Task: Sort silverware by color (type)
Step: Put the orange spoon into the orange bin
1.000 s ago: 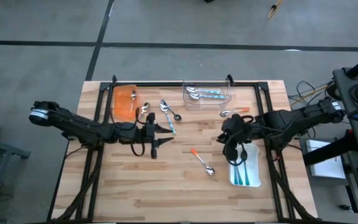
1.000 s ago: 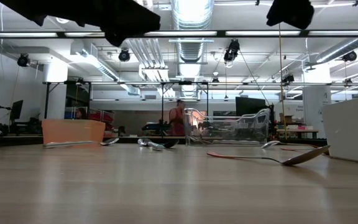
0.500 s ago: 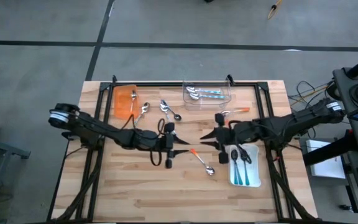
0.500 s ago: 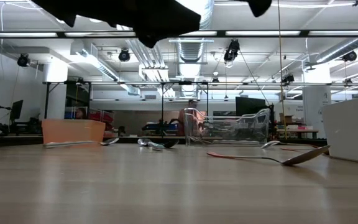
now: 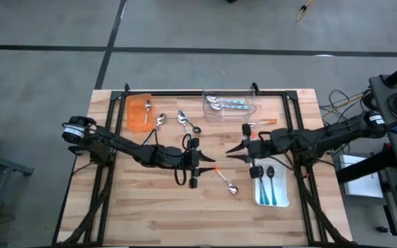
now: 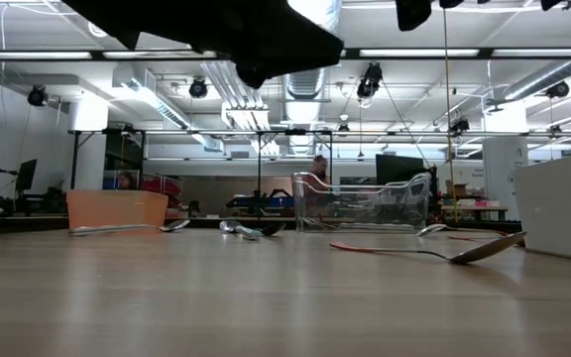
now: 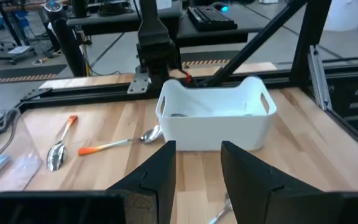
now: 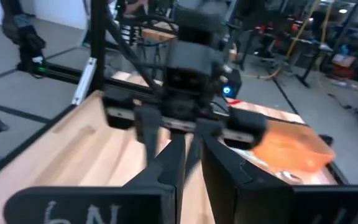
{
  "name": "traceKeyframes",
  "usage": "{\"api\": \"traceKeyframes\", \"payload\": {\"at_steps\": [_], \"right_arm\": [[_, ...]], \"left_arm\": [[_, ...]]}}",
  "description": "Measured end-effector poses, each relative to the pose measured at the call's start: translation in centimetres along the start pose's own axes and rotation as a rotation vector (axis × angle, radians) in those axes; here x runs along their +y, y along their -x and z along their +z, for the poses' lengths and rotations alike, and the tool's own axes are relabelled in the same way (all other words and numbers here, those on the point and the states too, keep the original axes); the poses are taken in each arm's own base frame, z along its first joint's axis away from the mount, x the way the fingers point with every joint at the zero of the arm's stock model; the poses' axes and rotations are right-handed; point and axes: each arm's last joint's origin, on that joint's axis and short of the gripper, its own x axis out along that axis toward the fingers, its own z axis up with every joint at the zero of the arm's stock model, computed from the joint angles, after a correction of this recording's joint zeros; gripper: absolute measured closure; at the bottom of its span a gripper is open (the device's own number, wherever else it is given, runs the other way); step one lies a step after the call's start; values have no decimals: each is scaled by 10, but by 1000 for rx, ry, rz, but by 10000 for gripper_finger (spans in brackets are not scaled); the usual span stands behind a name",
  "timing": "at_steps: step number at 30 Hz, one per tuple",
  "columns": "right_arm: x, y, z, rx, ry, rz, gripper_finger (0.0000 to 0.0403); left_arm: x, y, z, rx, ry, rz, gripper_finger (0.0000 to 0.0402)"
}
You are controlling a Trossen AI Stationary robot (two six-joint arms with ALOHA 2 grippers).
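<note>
An orange-handled spoon [image 5: 224,179] lies flat mid-table, also seen in the low view [image 6: 434,252]. My left gripper [image 5: 207,164] hovers open just left of its handle end, well above the wood [image 6: 261,69]; its wrist view shows the open fingers [image 7: 197,168]. My right gripper [image 5: 229,153] hangs opposite, pointing left, with a narrow gap between its fingers [image 8: 192,162]. Two more orange-handled spoons [image 5: 260,124] lie near the far right. Several other spoons [image 5: 185,122] lie far of centre. Teal-handled spoons [image 5: 266,180] lie in the white tray.
A white tray [image 5: 283,201] stands near the right edge, a clear tray [image 5: 251,109] holding spoons at the far edge, and an orange tray [image 5: 135,118] with one spoon at far left. Bare wood fills the near half. Both arms' tips face each other closely mid-table.
My left gripper has moved toward the table's right, from left of centre to just beside the mid-table orange spoon's handle. My right gripper has left the space above the white tray, moved a little to the left, and turned from pointing down to pointing level at the left arm.
</note>
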Motion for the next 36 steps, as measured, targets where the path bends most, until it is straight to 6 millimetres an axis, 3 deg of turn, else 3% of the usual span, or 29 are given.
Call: {"api": "traceKeyframes", "payload": {"at_steps": [10,22,30,36], "right_arm": [[-13,33,3,-90,27,-14,360],[-12,65,2,-112,53,32,360],[-12,80,-2,-122,55,19,360],[-12,85,-2,-132,49,14,360]], "left_arm": [[-5,-29,5,-1,-40,2,293],[-9,-63,10,12,-15,9,293],[-12,-79,13,222,-46,4,293],[-11,-75,20,426,-143,-14,293]]}}
